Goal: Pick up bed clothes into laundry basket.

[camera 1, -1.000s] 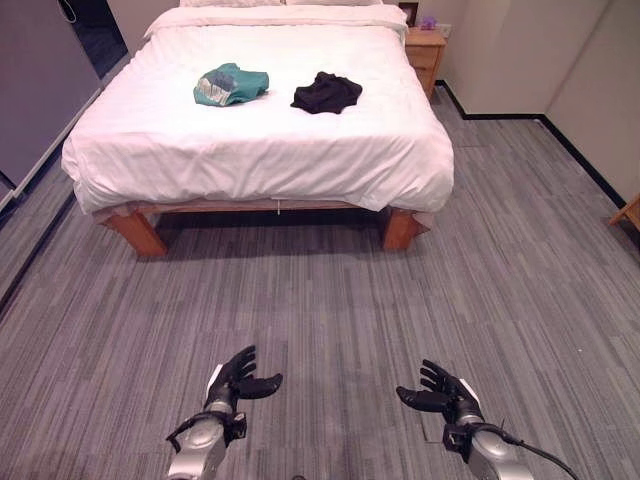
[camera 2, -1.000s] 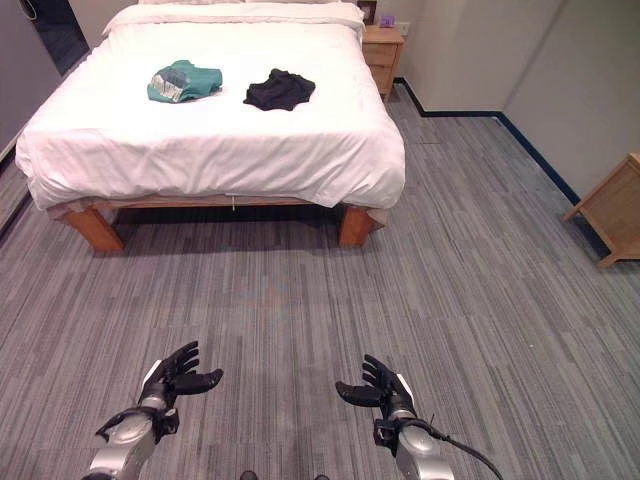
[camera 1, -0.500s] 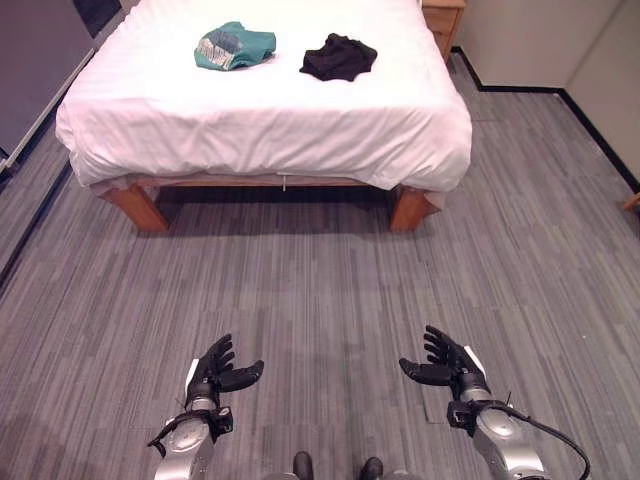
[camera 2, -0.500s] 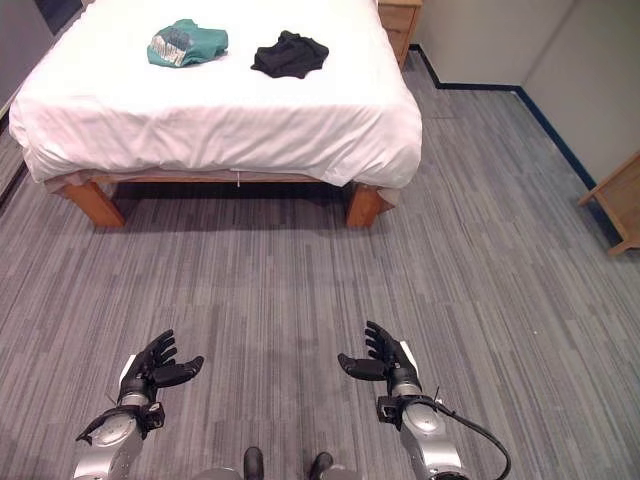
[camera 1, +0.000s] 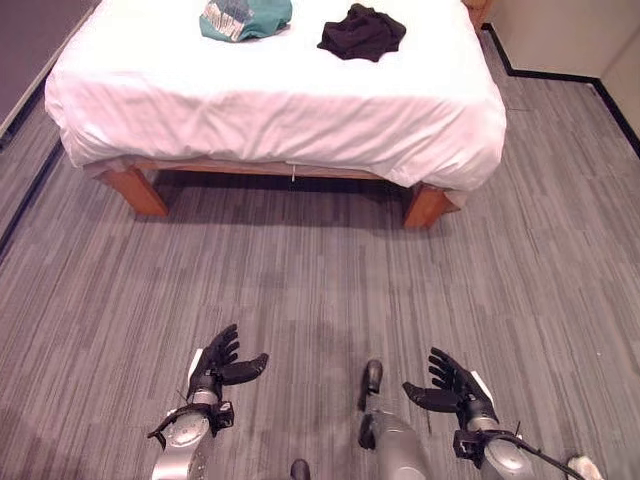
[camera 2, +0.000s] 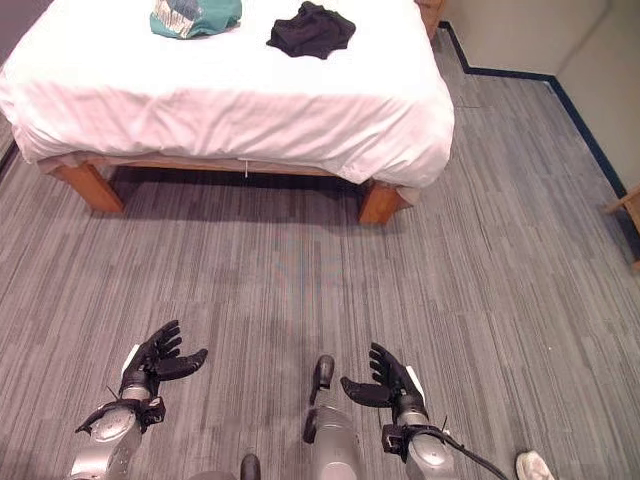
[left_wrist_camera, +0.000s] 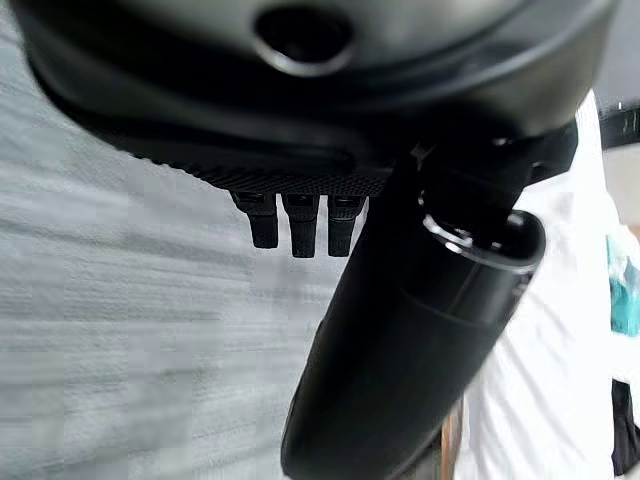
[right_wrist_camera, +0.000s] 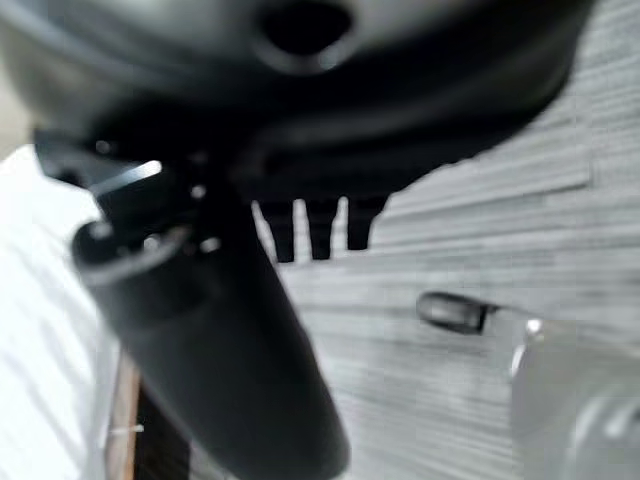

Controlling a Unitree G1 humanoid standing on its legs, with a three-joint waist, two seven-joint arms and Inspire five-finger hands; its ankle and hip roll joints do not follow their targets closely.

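Left hand (camera 1: 216, 367) and right hand (camera 1: 455, 389) hang over grey carpet (camera 1: 300, 290), fingers spread, holding nothing. Well beyond them, on the white bed (camera 1: 270, 95), lie a teal garment (camera 1: 245, 17) and, to its right, a black one (camera 1: 362, 31).

Bed (camera 1: 270, 110) with white cover, wooden legs (camera 1: 133, 190) at near corners, stands on grey striped carpet (camera 1: 300, 290). Cover hangs over near edge, rumpled at right corner. Dark baseboard (camera 2: 590, 140) runs along wall at right. Wooden furniture corner (camera 2: 628, 205) at right edge, well apart from bed. White shoe (camera 2: 535, 466) on carpet at lower right.
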